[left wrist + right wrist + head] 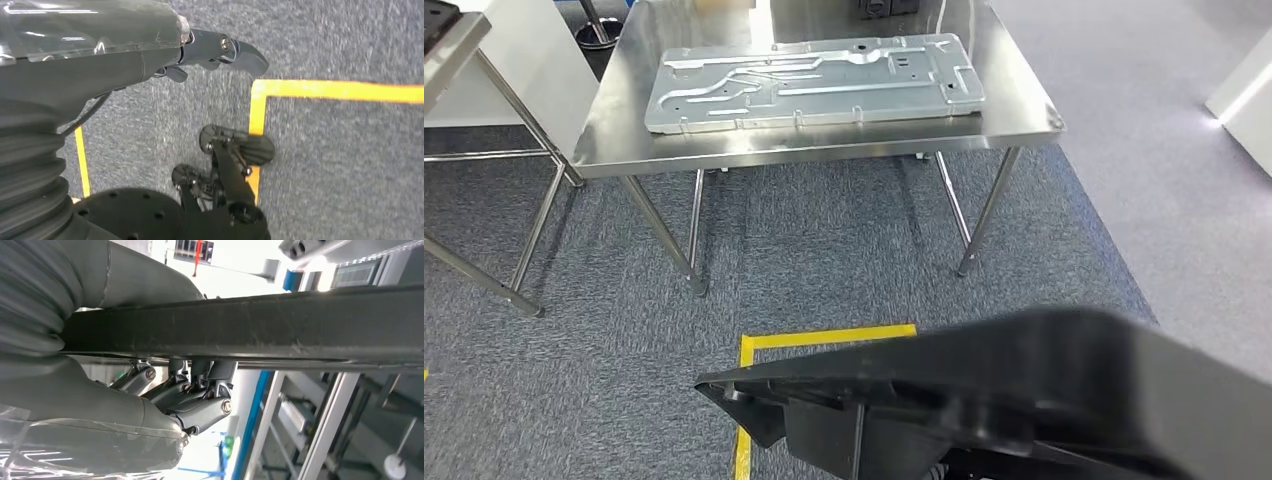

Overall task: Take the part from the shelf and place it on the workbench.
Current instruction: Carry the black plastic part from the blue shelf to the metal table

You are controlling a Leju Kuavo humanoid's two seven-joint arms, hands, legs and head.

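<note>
From my head view, the black part [1024, 390] sits low and close in front of me, its long axis running across my body, left to right, with the near end at my right looming larger. The workbench [624, 130] stands ahead across the grey carpet, well apart from the part, so the coming move is straight forward and up onto its steel top. A stamped silver panel [814, 80] already lies along that top, lengthwise the same way as my part, leaving only a bare strip near the front edge. Yellow floor tape [824, 338] lies between me and the bench. The part looks like a flat, matte black moulded tray with ribs on its underside

At my left wrist, my left hand [220, 52] hangs over the carpet with fingers open and nothing in them; it holds no part

At my right wrist, my right hand [185, 400] grips the part's dark edge [280, 325], fingers hooked against it from one side, so my right arm carries it
</note>
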